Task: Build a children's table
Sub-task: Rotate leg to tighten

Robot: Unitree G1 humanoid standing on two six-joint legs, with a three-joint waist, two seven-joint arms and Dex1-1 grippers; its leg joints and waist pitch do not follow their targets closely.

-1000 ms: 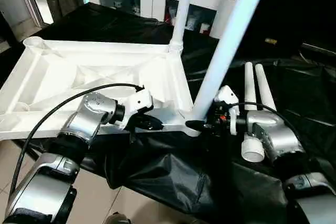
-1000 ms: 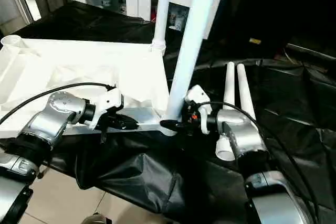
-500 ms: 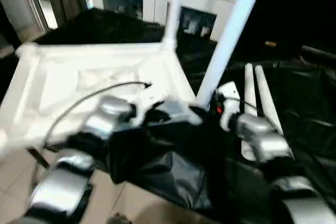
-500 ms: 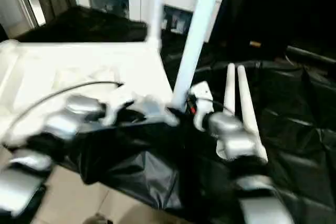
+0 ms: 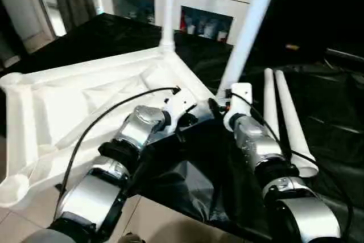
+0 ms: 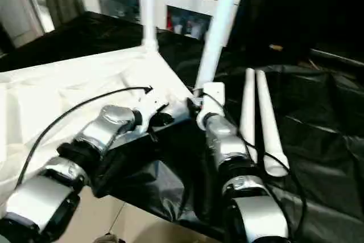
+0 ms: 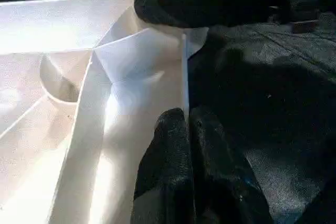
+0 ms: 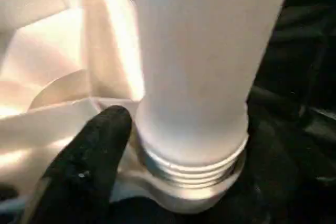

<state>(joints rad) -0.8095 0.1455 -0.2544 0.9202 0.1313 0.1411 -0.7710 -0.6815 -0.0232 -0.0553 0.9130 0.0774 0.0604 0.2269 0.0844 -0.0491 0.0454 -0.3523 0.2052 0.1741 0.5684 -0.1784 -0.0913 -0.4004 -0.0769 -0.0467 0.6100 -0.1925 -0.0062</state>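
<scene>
The white tabletop [image 5: 74, 106] lies upside down on black cloth, ribs up. One tube leg [image 5: 169, 4] stands in its far corner socket. A second leg [image 5: 245, 32] rises from the near corner. My left gripper [image 5: 193, 120] is shut on the thin rim wall beside that corner, both fingers [image 7: 163, 145] pinching it. My right gripper [image 5: 219, 105] holds the second leg's base; one black finger [image 8: 89, 161] presses beside the threaded collar [image 8: 194, 163], which shows above the socket. Two loose legs [image 5: 284, 118] lie side by side on the right.
A white cabinet with glass doors [image 5: 199, 9] stands behind the work. The black cloth [image 5: 330, 112] covers the surface and hangs over its front edge [image 5: 187, 192]. Tiled floor [image 5: 23, 220] shows at lower left, below the overhanging tabletop.
The tabletop has swung round on the cloth, its gripped corner now farther from me. Both grippers went with it, keeping their holds. The view also shifted and blurred in between.
</scene>
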